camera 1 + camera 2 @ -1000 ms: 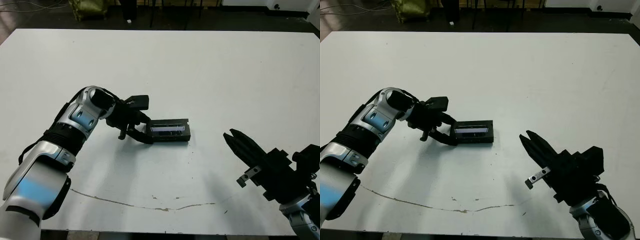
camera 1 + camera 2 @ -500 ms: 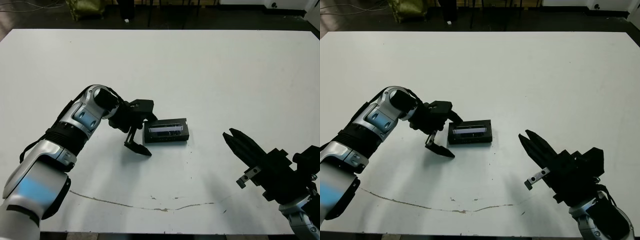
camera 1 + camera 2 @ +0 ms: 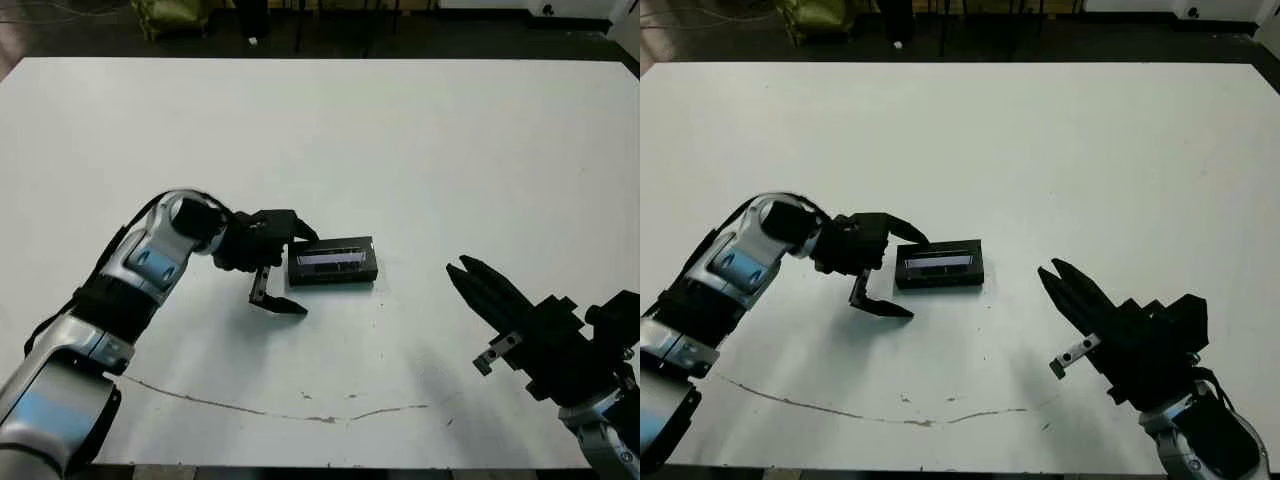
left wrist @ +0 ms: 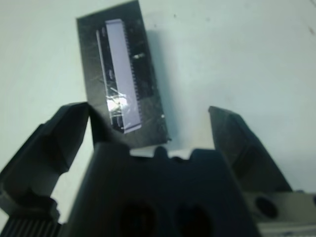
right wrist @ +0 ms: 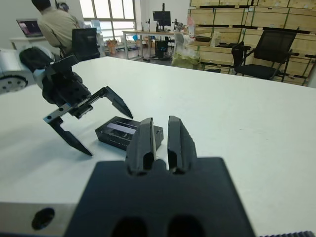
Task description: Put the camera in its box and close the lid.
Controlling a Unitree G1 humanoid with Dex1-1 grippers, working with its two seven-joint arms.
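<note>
White surface with a small black box [image 3: 336, 278] near the middle. Lid [image 3: 333, 257] on top, shiny strip up. No camera to see, likely shut inside. Left jaws wide apart, just left of the box. Right jaws together, well apart at the near right. Best to press the lid flat gently, without shoving the box.

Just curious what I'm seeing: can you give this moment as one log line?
lid: on box, closed | left gripper: open, beside box, holding nothing | right gripper: shut, apart | camera: not visible
</note>
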